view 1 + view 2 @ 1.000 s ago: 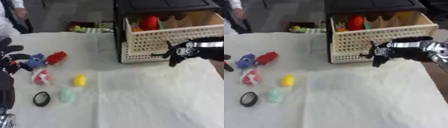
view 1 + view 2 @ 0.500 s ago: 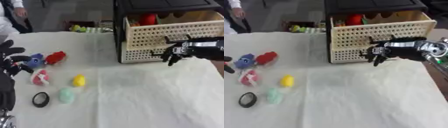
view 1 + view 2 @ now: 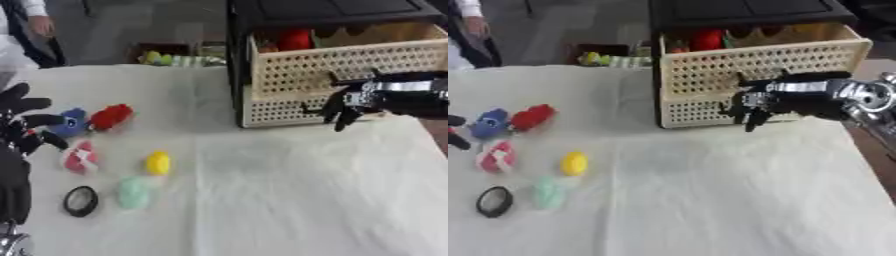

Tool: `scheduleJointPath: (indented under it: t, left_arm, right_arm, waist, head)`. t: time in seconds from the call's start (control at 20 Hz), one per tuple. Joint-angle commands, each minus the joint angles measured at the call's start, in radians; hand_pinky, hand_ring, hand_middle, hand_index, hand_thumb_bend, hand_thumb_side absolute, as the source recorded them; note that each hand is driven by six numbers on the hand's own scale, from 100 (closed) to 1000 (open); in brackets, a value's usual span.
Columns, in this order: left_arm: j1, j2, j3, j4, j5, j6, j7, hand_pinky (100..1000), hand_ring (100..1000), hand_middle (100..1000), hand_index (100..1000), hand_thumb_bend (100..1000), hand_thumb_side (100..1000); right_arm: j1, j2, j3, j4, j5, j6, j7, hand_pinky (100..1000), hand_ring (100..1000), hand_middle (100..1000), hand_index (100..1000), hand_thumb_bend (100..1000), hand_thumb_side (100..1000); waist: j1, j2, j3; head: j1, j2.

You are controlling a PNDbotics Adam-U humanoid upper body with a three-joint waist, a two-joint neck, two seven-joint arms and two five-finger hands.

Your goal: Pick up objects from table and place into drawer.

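A cream perforated drawer stands pulled out of a black cabinet at the back right, with a red thing inside. My right hand hangs before the drawer front, fingers pointing down and holding nothing. On the white cloth at the left lie a blue toy, a red toy, a pink and white toy, a yellow piece, a pale green piece and a black ring. My left hand rests open at the left edge, beside the blue toy.
The white cloth covers the table, and its right edge runs close under my right arm. Green and yellow things lie beyond the table's far edge. A person stands at the far left corner.
My right hand has shifted a little to the left along the drawer front. The toys on the cloth have not moved.
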Motion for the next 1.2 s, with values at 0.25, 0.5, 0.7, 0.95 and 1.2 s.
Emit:
scheduleJointPath:
  t: [0.25,0.5,0.7,0.95,1.2]
  left_arm:
    - [-0.010,-0.001,-0.002,-0.014,-0.002,0.002,-0.011,413,600,638,835,112,1000]
    - [-0.010,-0.004,-0.001,-0.014,-0.003,0.003,-0.014,413,601,637,835,112,1000]
    - [-0.012,-0.005,0.000,-0.014,-0.002,0.002,-0.016,414,601,637,835,113,1000]
    - [-0.011,-0.006,0.000,-0.014,0.000,0.001,-0.017,416,602,638,835,114,1000]
    - [-0.012,-0.007,0.002,-0.014,0.002,0.000,-0.018,418,603,639,836,114,1000]
  right_arm:
    - [-0.075,0.021,-0.022,0.083,0.037,-0.018,0.003,831,705,704,807,100,1000]
    - [-0.105,0.044,-0.021,0.142,0.057,-0.026,0.020,825,701,700,804,100,1000]
    - [-0.128,0.067,-0.023,0.193,0.074,-0.031,0.023,819,691,688,799,100,1000]
    - [-0.151,0.091,-0.026,0.248,0.094,-0.040,0.020,817,688,680,801,100,1000]
    - [-0.104,0.053,-0.030,0.224,0.075,-0.061,0.027,813,686,680,800,100,1000]
  waist:
    - [-0.005,-0.012,0.002]
    - [-0.007,-0.006,0.005]
    - [-0.006,-0.003,0.008]
    - [-0.004,-0.003,0.007]
    - [-0.002,-0.006,0.005]
  head:
    - [-0.003,-0.021]
    - [-0.005,-0.026]
    - [-0.006,-0.031]
    - [-0.007,-0.031]
    - [-0.005,-0.028]
